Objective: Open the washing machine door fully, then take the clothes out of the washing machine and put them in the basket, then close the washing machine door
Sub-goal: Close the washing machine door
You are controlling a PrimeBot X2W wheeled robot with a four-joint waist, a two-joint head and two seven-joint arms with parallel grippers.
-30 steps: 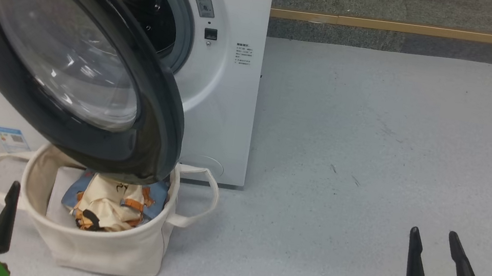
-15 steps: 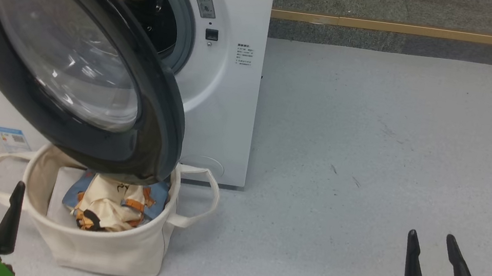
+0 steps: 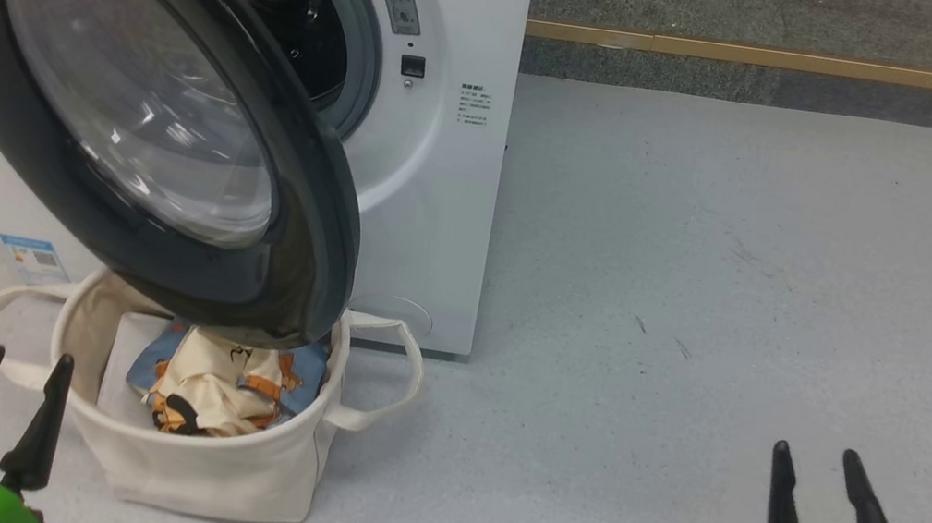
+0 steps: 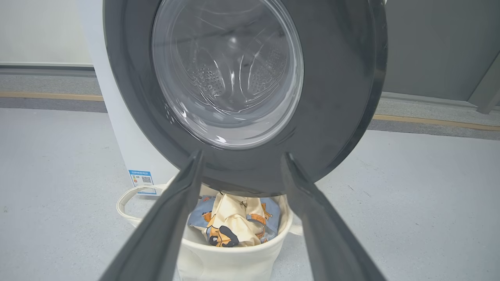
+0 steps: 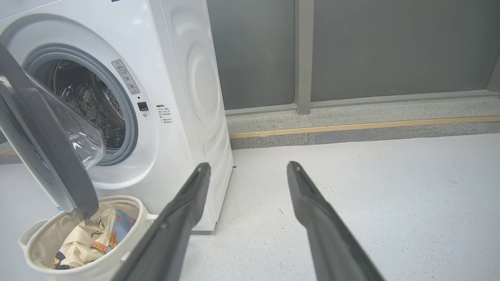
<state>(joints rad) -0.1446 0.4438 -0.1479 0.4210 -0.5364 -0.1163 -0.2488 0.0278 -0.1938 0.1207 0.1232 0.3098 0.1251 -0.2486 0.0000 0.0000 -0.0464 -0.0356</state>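
The white washing machine stands at the left with its black-rimmed glass door swung out over the cream basket. Light-blue and cream printed clothes lie in the basket. The drum mouth shows only bare metal. My left gripper is open and empty, low at the basket's left, facing the door. My right gripper is open and empty, far right over the floor.
Pale grey floor spreads to the right of the machine. A raised grey curb with a wooden strip and a grey wall run along the back. A flat white sheet lies inside the basket beside the clothes.
The whole head view has shifted slightly, so the camera moved. My left gripper has moved a little toward the basket. The right gripper, door, basket and clothes stand as before.
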